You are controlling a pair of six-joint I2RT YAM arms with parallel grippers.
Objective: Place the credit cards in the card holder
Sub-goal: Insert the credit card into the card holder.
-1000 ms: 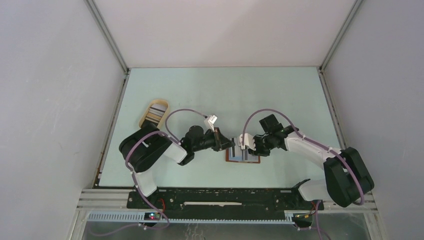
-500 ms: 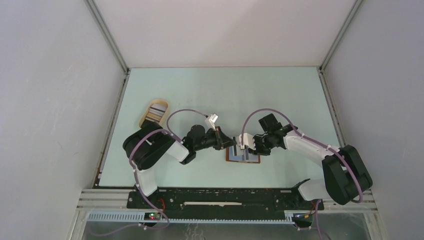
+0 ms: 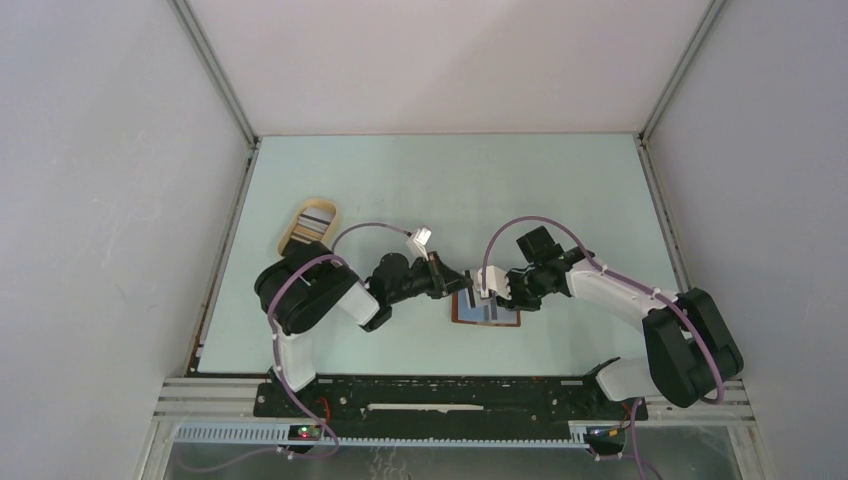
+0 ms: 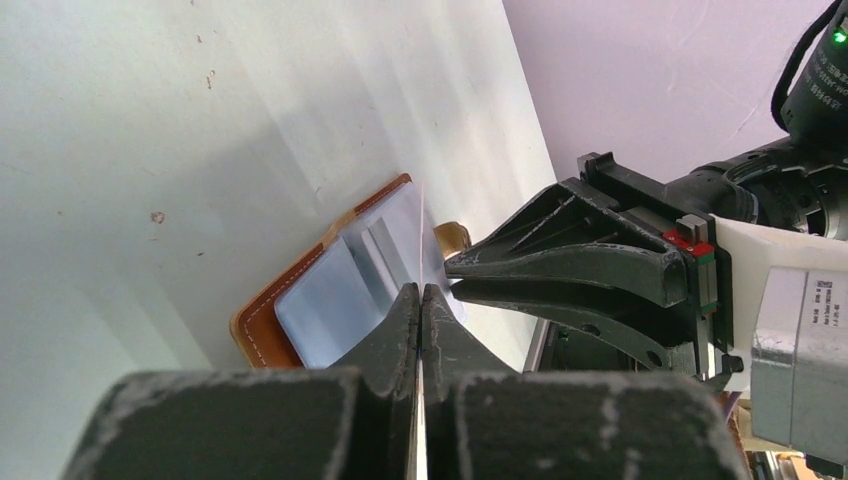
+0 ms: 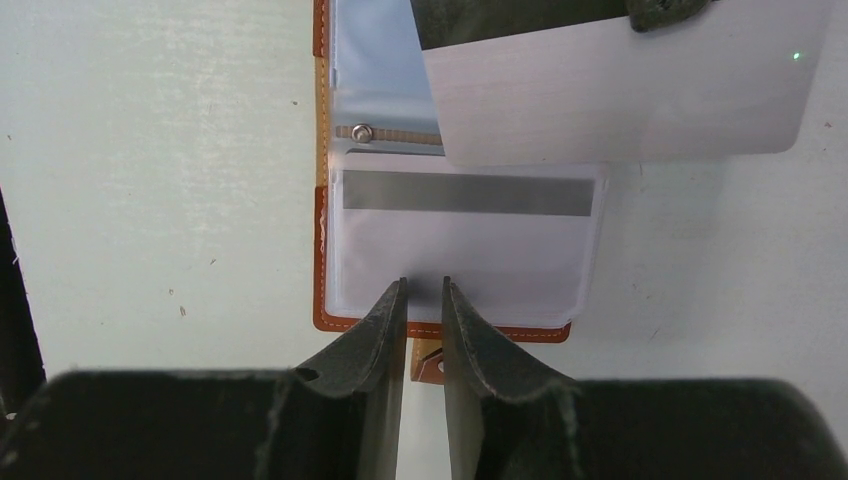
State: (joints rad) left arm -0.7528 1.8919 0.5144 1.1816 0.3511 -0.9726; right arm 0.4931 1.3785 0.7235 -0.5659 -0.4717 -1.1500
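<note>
A pale mint-green table [image 3: 400, 180] lies under me, boxed in by plain white walls [image 3: 450, 60] with metal rails at the corners. Both my arms bend inward, and their wrists meet near the middle of the table.

My left gripper [image 4: 421, 290] is pinched tight on a thin white plastic card [image 5: 620, 95]. It holds the card roughly flat, just above the far half of the reddish-brown leather card holder [image 5: 322, 250].

That holder lies open and flat at the centre. It has stitched edges and glossy clear sleeves, and one sleeve has a whitish card with a grey stripe [image 5: 467, 193] in it.

My right gripper [image 5: 424, 285] reaches in from the right. There is only a narrow gap between its fingers, and the tips are at the near sleeve. I cannot tell whether they nip it.

Far to the left sits an oval tan tray [image 3: 290, 232] with more flat cards [image 3: 312, 228] inside.
</note>
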